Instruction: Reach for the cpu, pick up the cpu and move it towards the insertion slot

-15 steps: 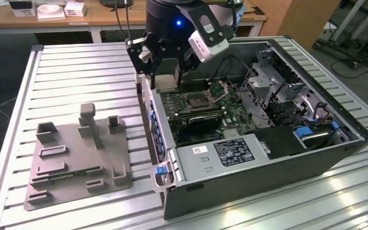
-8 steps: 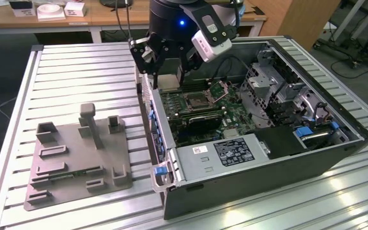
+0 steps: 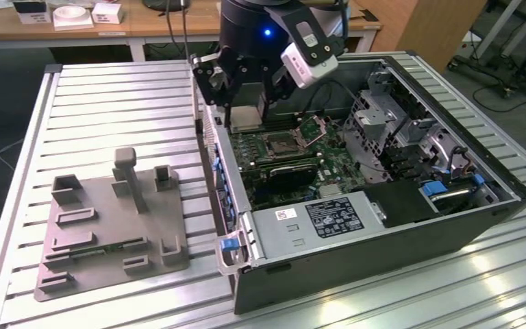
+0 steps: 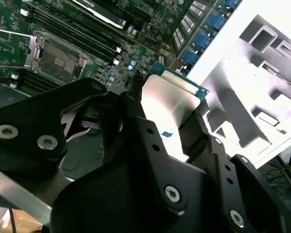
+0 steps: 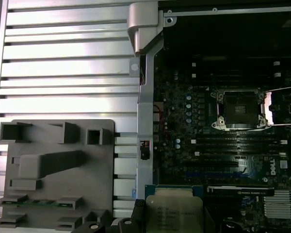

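Nearest the camera in the second wrist view, the black pincer [image 4: 167, 128] is closed on the cpu [image 4: 170, 99], a thin square chip with a pale metal top and a green edge. One finger [image 4: 136, 121] presses one side of the chip and the other presses the opposite side, so the chip stands out beyond the fingertips, held clear of everything below. In the first wrist view the same chip [image 5: 174, 211] shows its silver face just above the fingers.

Beyond the chip lies the green motherboard [image 4: 136, 58] inside an open computer case [image 3: 482, 219]. The insertion slot [image 5: 240, 110] is a square socket with a dark centre and silver frame, its hinged plate [image 3: 320, 127] raised. It sits well apart from the held chip, further across the board, past rows of long black memory slots [image 5: 218, 145].

In the exterior view the pincer [image 3: 244, 110] hangs by the left wall of the case, with the socket [image 3: 281, 142] just beside and below it.

Farthest off, on the ribbed metal worktop [image 3: 107, 103] outside the case, rests a grey plastic fixture [image 3: 107, 233].
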Action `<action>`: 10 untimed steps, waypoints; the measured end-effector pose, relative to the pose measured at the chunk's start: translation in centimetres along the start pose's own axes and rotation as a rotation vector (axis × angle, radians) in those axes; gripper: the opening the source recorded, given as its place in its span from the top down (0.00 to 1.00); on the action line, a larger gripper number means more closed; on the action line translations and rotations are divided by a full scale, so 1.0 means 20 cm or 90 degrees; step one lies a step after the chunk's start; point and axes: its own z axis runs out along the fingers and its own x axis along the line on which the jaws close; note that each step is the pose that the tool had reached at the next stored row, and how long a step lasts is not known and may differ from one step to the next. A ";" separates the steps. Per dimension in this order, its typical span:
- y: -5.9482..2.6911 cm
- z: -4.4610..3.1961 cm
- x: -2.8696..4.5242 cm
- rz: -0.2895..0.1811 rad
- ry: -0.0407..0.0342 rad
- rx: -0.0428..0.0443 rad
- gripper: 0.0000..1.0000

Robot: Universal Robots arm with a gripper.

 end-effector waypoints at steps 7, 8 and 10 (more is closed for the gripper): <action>0.000 0.000 -0.028 0.000 0.0000 0.0000 0.46; 0.000 0.000 -0.032 0.000 0.0000 0.0000 0.46; 0.000 0.000 -0.039 0.000 0.0000 0.0000 0.46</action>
